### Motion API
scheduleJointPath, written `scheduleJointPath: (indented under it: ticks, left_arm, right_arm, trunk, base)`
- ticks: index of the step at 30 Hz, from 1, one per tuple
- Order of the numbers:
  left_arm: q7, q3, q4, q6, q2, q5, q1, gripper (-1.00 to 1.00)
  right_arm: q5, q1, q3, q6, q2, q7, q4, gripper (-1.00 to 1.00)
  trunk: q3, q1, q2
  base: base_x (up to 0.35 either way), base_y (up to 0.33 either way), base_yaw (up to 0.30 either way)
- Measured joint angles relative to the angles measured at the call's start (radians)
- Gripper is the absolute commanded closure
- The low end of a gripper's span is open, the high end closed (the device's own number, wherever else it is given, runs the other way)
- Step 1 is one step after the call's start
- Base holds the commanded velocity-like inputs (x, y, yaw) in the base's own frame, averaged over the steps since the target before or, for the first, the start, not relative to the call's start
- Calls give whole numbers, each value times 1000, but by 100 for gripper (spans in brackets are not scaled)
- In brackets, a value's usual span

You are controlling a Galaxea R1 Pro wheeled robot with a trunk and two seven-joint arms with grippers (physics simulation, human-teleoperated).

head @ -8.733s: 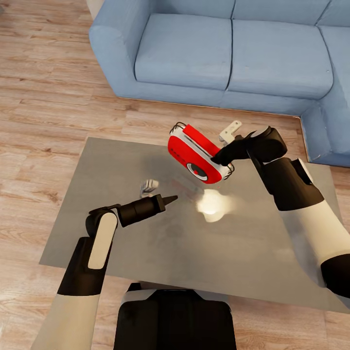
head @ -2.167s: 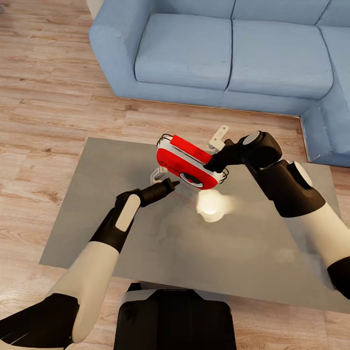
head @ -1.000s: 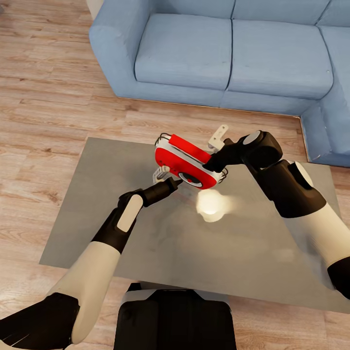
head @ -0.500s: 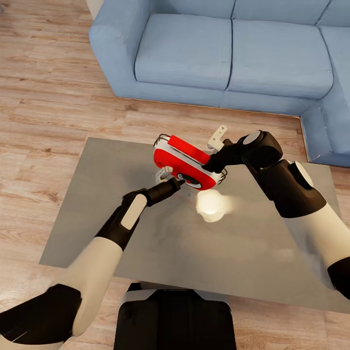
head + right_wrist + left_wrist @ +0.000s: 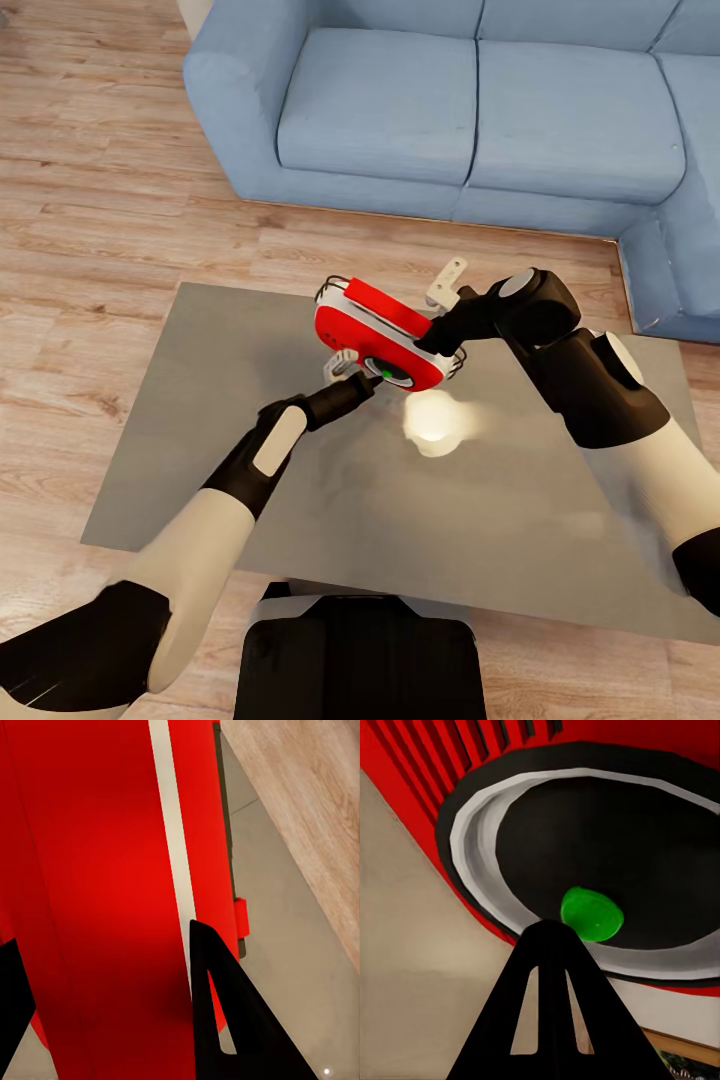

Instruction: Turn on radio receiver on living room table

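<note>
So the big news: a small green light (image 5: 592, 913) now glows on the round dark dial (image 5: 390, 371) of the small red rounded radio receiver with silver-white trim (image 5: 375, 333). Half a second ago that dial was plain dark, and the left arm has kept creeping in over the last couple of seconds until its tip reached the face. My read is that the press landed and the radio is on, so the task looks basically done.

The radio isn't resting on anything. It hangs tilted above the far half of the large glossy grey-brown desk (image 5: 200, 450), face turned down toward the robot, held up by the right gripper (image 5: 437, 338). Those jaws are clamped across the red body from its 3 o'clock side; in the right wrist view the dark fingers sit on either side of the red shell.

The left gripper (image 5: 368, 380) comes in from about 7 o'clock of the dial with its jaws pinched together into a single point, holding nothing. In the left wrist view that point sits right at the edge of the green light, touching or as good as.

Beyond the desk at 12 o'clock there's the blue L-shaped sofa (image 5: 480, 110) on the light wood plank floor (image 5: 80, 230). Next I'd guess the left arm just needs to back off.
</note>
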Motion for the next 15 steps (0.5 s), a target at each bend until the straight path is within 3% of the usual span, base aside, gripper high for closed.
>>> scheduleJointPath:
  ticks: [4, 7, 10, 13, 15]
  left_arm:
    - [-9, -1, -4, -2, 0, -1, 1, 100]
    - [-77, -3, -16, 3, 0, -2, 1, 100]
    - [-170, -2, -66, 15, 0, -17, 2, 100]
    - [-193, -4, -119, 29, 0, -11, 1, 100]
    - [-201, -5, -169, 72, 0, -12, 1, 100]
  right_arm:
    - [1, 0, 0, 0, -1, 0, 2, 100]
    - [5, 0, 0, -1, -1, 0, 10, 100]
    - [37, 0, -3, -14, -2, -2, 26, 100]
    - [-1, 0, -4, 3, -4, -4, 52, 100]
    - [38, 0, -8, 2, -5, -7, 75, 100]
  trunk:
    - [0, 0, 0]
    - [0, 0, 0]
    - [0, 0, 0]
    - [0, 0, 0]
    - [0, 0, 0]
  base:
    - [0, 0, 0]
    - [0, 0, 0]
    - [0, 0, 0]
    - [0, 0, 0]
    - [0, 0, 0]
